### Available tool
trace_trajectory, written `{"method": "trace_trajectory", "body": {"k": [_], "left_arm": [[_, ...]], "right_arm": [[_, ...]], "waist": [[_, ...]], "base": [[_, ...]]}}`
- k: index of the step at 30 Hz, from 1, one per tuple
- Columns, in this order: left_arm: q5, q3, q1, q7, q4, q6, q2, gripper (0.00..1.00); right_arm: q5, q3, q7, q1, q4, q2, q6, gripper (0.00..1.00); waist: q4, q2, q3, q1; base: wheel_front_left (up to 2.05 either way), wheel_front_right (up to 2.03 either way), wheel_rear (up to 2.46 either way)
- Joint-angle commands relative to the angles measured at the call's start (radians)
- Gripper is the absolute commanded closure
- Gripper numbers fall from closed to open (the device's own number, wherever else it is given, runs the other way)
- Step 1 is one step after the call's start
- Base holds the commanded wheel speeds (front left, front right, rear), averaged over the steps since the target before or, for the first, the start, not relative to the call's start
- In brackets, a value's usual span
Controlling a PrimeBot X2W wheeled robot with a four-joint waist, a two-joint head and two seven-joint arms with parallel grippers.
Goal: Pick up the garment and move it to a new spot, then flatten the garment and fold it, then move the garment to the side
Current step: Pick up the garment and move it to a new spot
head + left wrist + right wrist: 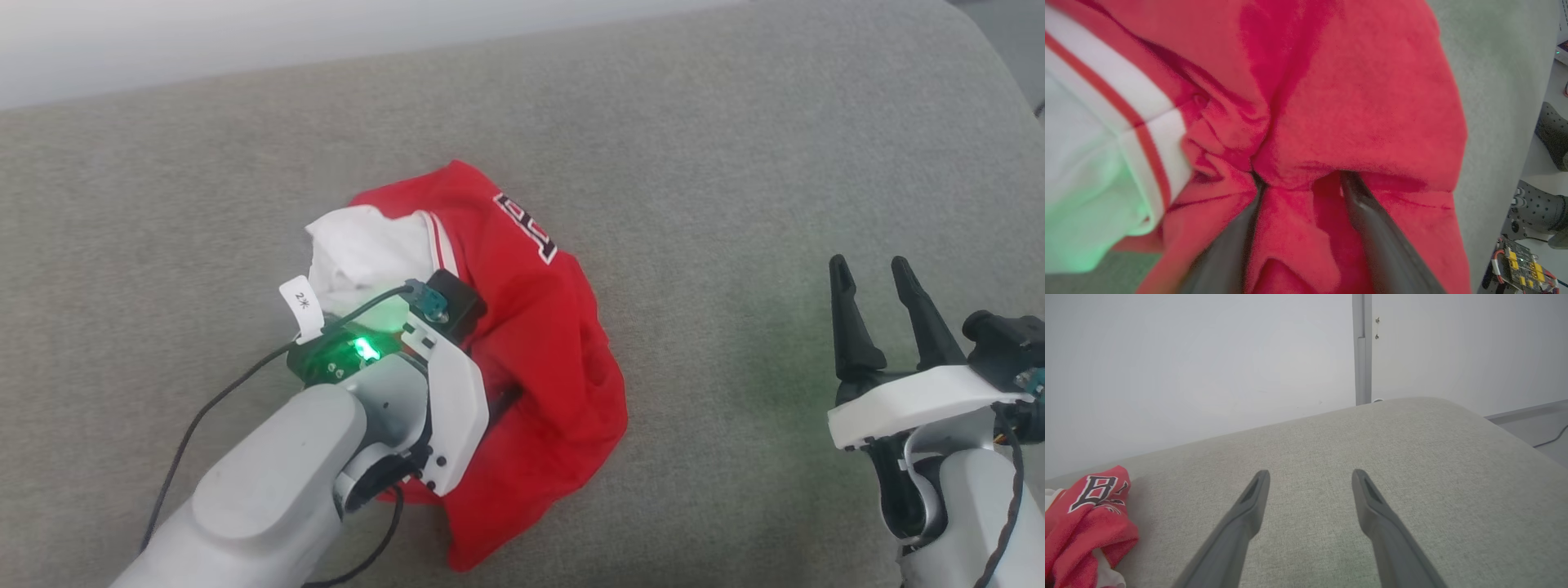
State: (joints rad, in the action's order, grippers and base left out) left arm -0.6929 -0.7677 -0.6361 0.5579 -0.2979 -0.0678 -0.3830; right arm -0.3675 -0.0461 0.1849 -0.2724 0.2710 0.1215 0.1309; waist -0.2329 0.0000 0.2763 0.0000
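Observation:
The garment [555,343] lies crumpled on the grey cushion, red with a white sleeve [359,245] and dark white-outlined letters [526,229] on top. My left arm's wrist [433,359] hangs over its left half and hides the fingers there. In the left wrist view my left gripper [1300,177] has its two fingers spread, pressed into the red cloth [1351,102], with a fold lying between them and over the tips. My right gripper [869,269] stands open well to the right of the garment [1090,522], with nothing between its fingers [1310,475].
The grey upholstered surface [735,163] stretches wide around the garment, with a rounded edge at the far right [1494,424]. A pale wall and a vertical post [1363,347] stand behind. Dark perforated shoes [1551,134] and a circuit board [1519,265] sit on the floor beside the cushion.

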Motion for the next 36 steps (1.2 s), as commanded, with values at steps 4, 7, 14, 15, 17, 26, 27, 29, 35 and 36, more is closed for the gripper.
{"method": "trace_trajectory", "body": {"k": [4,7,14,15,17,26,27,29,35,36], "left_arm": [[-0.015,0.015,-0.021,-0.052,-0.018,-0.014,0.0,0.0],[-0.019,0.024,-0.017,-0.092,0.007,-0.024,-0.008,0.0],[-0.027,0.092,0.045,-0.225,0.075,-0.004,-0.066,0.0],[-0.026,0.108,0.058,-0.249,0.083,0.005,-0.077,0.0],[-0.03,0.143,0.09,-0.304,0.099,0.024,-0.093,0.0],[-0.035,0.291,0.253,-0.548,0.134,0.128,-0.17,0.0],[-0.04,0.307,0.276,-0.575,0.135,0.139,-0.176,0.0],[-0.052,0.34,0.325,-0.625,0.131,0.155,-0.19,0.0],[-0.08,0.43,0.459,-0.763,0.124,0.196,-0.212,0.0],[-0.08,0.442,0.476,-0.777,0.131,0.202,-0.213,0.0]], "right_arm": [[0.001,0.005,0.002,0.006,0.011,0.016,0.0,0.0],[0.004,0.001,-0.005,0.024,0.011,0.022,0.0,0.0],[0.02,-0.004,-0.025,0.057,-0.01,0.04,0.0,0.0],[0.022,-0.005,-0.027,0.063,-0.014,0.042,0.0,0.0],[0.025,-0.01,-0.035,0.075,-0.019,0.047,0.0,0.0],[0.038,-0.038,-0.055,0.133,-0.041,0.059,0.0,0.0],[0.039,-0.042,-0.057,0.141,-0.044,0.06,0.0,0.0],[0.041,-0.05,-0.059,0.157,-0.049,0.06,0.0,0.0],[0.056,-0.076,-0.069,0.198,-0.063,0.055,0.0,0.0],[0.058,-0.081,-0.07,0.203,-0.065,0.053,0.0,0.0]], "waist": [[0.036,0.0,-0.04,0.0],[0.063,0.0,-0.069,0.0],[0.122,0.0,-0.134,0.0],[0.13,0.0,-0.143,0.0],[0.146,0.0,-0.163,0.0],[0.201,0.0,-0.229,0.0],[0.207,0.0,-0.236,0.0],[0.218,0.0,-0.248,0.0],[0.245,0.0,-0.28,0.0],[0.25,0.0,-0.283,0.0]], "base": [[0.0,0.0,0.0],[0.0,0.0,0.0],[0.0,0.0,0.0],[0.0,0.0,0.0],[0.0,0.0,0.0],[0.0,0.0,0.0],[0.0,0.0,0.0],[0.0,0.0,0.0],[0.0,0.0,0.0],[0.0,0.0,0.0]]}}
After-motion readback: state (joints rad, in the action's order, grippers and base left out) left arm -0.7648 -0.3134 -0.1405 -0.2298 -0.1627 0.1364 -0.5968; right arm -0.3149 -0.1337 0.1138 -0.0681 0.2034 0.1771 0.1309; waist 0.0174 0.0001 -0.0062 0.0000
